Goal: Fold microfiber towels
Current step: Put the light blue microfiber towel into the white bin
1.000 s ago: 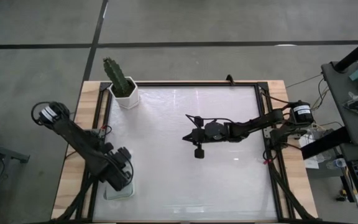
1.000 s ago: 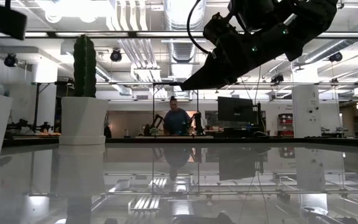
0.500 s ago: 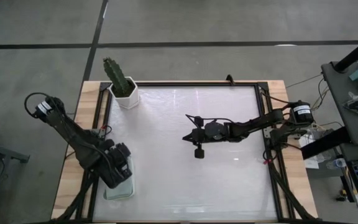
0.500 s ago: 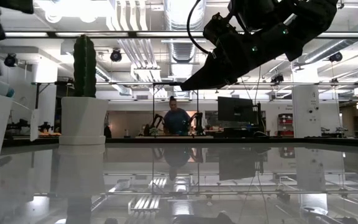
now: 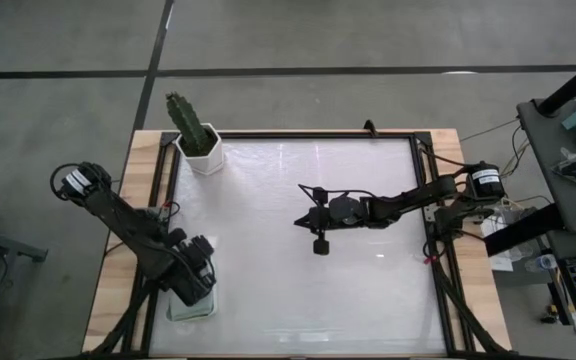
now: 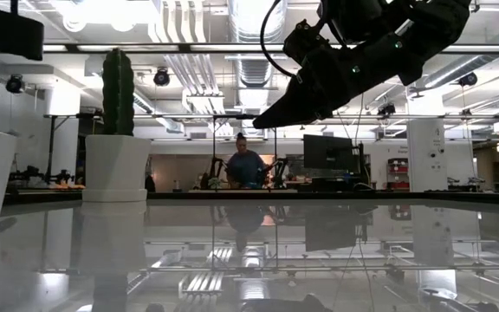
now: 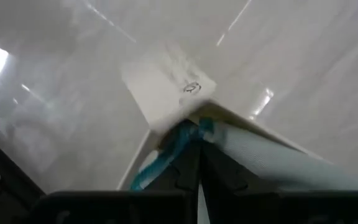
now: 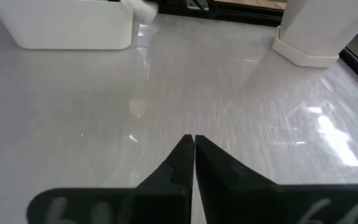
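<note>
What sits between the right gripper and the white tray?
Nothing: bare table lies between right gripper and tray, clearest in the high view.

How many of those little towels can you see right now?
2: a teal towel and a pale blue towel, both at the white tray under the left end effector. More may be hidden.

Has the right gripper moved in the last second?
No. In the high view the right gripper sits where it did relative to the cactus pot, over mid-table, fingers shut.
</note>
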You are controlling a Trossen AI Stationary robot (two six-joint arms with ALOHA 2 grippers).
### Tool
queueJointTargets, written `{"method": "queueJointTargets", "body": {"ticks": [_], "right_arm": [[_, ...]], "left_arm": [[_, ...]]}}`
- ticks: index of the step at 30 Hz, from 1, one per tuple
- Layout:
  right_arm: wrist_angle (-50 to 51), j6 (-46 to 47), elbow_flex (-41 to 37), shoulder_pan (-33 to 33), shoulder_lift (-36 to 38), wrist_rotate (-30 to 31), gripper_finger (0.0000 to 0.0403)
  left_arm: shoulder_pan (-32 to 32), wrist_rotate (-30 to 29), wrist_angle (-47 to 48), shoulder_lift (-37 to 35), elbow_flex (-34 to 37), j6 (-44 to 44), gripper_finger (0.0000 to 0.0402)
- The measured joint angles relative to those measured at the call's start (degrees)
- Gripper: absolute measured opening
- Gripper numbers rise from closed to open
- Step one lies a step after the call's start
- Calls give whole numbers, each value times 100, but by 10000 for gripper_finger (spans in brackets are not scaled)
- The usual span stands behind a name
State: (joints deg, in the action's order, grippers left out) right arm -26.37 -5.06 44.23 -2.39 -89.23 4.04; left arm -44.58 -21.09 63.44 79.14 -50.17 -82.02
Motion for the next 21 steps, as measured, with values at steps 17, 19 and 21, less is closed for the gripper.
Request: {"method": "queueJointTargets", "body": {"ticks": [17,19,21], "right_arm": [[2,-17,0,0,0,1,9],[-4,-71,0,2,0,1,9],[-2,-98,0,2,0,1,9]], "left_arm": [[0,276,214,-625,-431,40,0],[-2,235,214,-680,-433,39,0],[2,55,209,-702,-433,31,0]]}}
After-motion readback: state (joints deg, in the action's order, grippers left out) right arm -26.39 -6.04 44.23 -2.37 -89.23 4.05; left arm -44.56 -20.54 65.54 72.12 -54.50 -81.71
